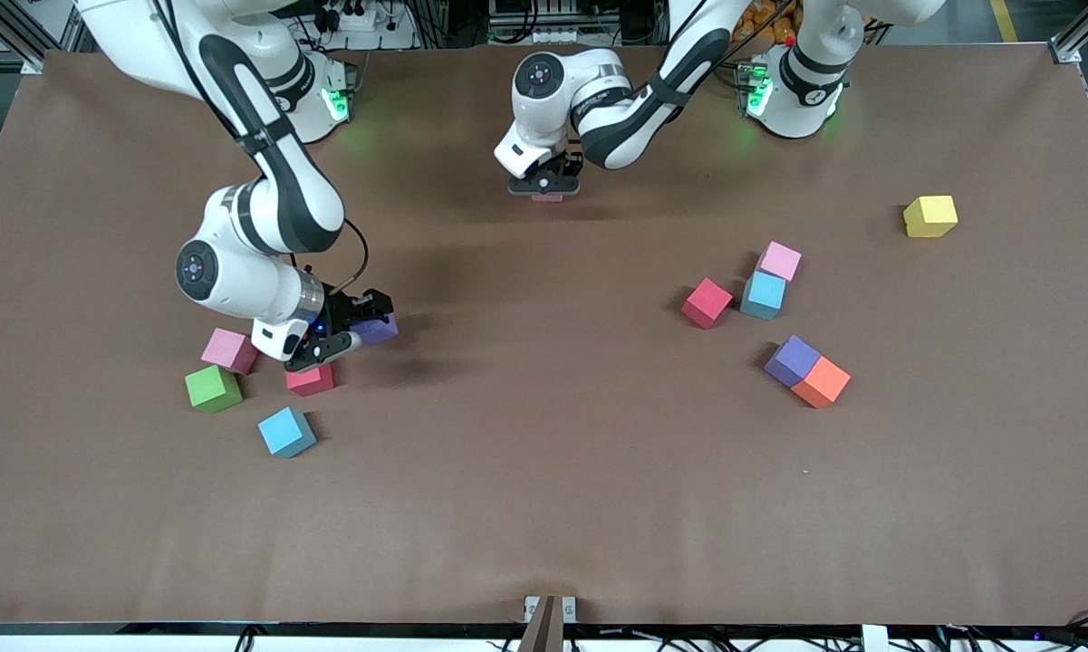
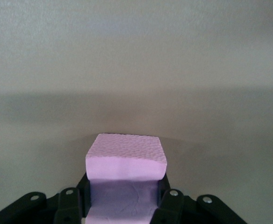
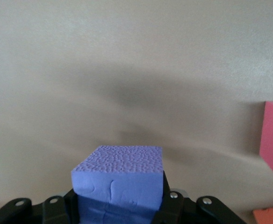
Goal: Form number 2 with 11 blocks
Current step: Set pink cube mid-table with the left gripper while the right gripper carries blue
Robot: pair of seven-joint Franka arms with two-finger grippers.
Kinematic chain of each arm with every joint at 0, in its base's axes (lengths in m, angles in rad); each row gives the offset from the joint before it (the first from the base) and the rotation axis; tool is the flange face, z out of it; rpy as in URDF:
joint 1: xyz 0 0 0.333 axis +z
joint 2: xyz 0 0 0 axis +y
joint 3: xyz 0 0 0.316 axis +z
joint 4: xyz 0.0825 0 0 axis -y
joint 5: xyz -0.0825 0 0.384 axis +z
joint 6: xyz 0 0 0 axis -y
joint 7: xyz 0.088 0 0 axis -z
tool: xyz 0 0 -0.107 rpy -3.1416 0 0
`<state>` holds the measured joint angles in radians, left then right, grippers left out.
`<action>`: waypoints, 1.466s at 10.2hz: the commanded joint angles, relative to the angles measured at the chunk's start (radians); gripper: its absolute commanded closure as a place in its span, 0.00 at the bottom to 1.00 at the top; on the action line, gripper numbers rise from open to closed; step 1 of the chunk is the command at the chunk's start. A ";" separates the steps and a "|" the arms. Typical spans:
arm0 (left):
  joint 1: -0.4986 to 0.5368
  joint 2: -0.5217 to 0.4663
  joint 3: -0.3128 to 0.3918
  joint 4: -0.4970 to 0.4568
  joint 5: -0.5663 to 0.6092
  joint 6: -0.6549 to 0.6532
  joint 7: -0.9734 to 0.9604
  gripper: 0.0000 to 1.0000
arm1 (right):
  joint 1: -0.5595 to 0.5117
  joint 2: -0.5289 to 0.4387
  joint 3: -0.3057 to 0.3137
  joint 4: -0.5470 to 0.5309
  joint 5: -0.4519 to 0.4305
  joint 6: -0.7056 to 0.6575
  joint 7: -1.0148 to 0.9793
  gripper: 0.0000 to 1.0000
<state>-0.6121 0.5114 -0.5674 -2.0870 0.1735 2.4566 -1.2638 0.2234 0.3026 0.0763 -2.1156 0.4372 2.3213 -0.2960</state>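
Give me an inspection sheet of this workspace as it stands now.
Surface: brown table, flat.
Job's things: green, pink, red and light blue blocks loose toward the right arm's end; pink, light blue, red, purple and orange blocks toward the left arm's end. No digit formed yet.
Clutter: yellow cube.
Grippers: left gripper shut on a pink block; right gripper shut on a purple block.
Cables: black cable at the right wrist.
Surroundings: metal frame at the table's corner.
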 commanded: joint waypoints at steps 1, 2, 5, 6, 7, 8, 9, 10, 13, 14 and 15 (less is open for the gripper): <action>-0.008 0.036 0.007 0.037 0.012 0.007 -0.037 1.00 | 0.005 -0.092 -0.003 -0.015 -0.087 -0.075 0.142 0.73; -0.006 0.042 0.009 0.038 0.011 0.007 -0.051 1.00 | 0.007 -0.123 0.000 -0.015 -0.119 -0.112 0.211 0.73; -0.009 0.047 0.009 0.039 0.006 0.007 -0.078 0.50 | 0.007 -0.200 0.025 -0.047 -0.132 -0.158 0.328 0.73; -0.006 0.038 0.011 0.038 0.011 0.006 -0.075 0.01 | 0.011 -0.218 0.026 -0.073 -0.132 -0.158 0.354 0.73; -0.005 0.027 0.012 0.036 0.011 0.001 -0.080 0.00 | 0.031 -0.232 0.025 -0.092 -0.132 -0.155 0.360 0.73; -0.005 0.016 0.014 0.036 0.012 -0.002 -0.075 0.00 | 0.059 -0.237 0.023 -0.098 -0.130 -0.155 0.363 0.74; 0.001 -0.005 0.012 0.031 0.014 -0.007 -0.068 0.00 | 0.094 -0.237 0.022 -0.098 -0.130 -0.152 0.374 0.74; 0.005 -0.036 0.012 0.027 0.015 -0.028 -0.066 0.00 | 0.135 -0.234 0.020 -0.098 -0.130 -0.151 0.374 0.74; 0.035 -0.141 0.015 0.012 0.018 -0.160 -0.031 0.00 | 0.203 -0.218 0.025 -0.096 -0.251 -0.122 0.220 0.74; 0.066 -0.157 0.015 0.007 0.018 -0.194 -0.013 0.00 | 0.211 -0.215 0.025 -0.098 -0.252 -0.115 0.128 0.74; 0.099 -0.186 0.017 -0.002 0.018 -0.202 0.012 0.00 | 0.212 -0.214 0.025 -0.098 -0.252 -0.115 0.041 0.74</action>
<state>-0.5636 0.3859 -0.5509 -2.0523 0.1742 2.2764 -1.2894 0.4313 0.1048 0.1053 -2.1944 0.2072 2.1926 -0.1406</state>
